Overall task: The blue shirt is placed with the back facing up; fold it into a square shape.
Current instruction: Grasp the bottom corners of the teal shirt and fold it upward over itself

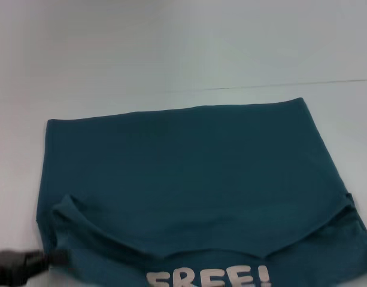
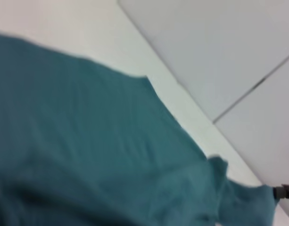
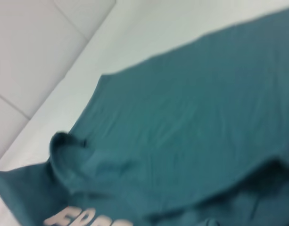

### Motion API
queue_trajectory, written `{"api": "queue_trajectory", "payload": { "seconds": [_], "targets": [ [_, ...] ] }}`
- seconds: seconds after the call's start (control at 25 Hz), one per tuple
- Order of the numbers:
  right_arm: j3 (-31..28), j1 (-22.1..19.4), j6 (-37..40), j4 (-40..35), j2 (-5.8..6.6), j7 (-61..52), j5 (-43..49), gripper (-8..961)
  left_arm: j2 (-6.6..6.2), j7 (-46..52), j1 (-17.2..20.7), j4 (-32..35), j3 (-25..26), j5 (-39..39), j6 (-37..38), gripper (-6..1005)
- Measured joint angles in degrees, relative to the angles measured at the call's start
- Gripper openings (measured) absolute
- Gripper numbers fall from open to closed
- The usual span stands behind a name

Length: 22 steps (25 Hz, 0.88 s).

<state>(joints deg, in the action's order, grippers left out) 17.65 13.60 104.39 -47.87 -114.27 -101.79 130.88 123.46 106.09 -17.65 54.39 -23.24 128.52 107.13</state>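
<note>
Pale surface (image 1: 171, 54), seam line beyond. Blue shirt (image 1: 189, 173), white "FREE!" lettering (image 1: 210, 278) right of left tool (image 1: 21, 263); tool closed.

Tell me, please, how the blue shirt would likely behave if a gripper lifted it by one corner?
The blue shirt would probably droop limply, since its folded layer already sags in soft curves. It looks thin, so likely light. It lies in layers, and these might slide apart.

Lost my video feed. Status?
Left pincer low at blue shirt near-left edge. Right pincer holding near-right edge. Shirt partly folded, white lettering showing. Nothing in the way.
</note>
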Motion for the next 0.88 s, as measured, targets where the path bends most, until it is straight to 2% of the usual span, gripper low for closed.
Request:
{"api": "queue_trajectory", "payload": {
  "seconds": [0.2, 0.48, 0.68, 0.88],
  "targets": [
    [-1.1, 5.5, -2.9, 0.4, 0.45, 1.0, 0.0, 38, -1.37, 2.0, -6.3, -2.3, 2.3, -0.1, -4.4, -2],
    [-1.2, 13.2, -10.7, 2.4, 2.78, -0.1, -0.3, 37, -3.38, 6.0, -14.2, -6.5, 3.1, -1.5, -13.6, -1],
    [-0.5, 18.7, -20.5, 6.8, 4.07, -1.6, 0.0, 38, -3.73, 8.7, -18.7, -10.3, 2.9, -1.8, -24.2, -1],
    [1.8, 23.0, -32.7, 12.4, 4.03, -1.3, -0.1, 39, -3.78, 9.4, -23.6, -15.6, 2.2, -2.1, -36.9, -1]
  ]
}}
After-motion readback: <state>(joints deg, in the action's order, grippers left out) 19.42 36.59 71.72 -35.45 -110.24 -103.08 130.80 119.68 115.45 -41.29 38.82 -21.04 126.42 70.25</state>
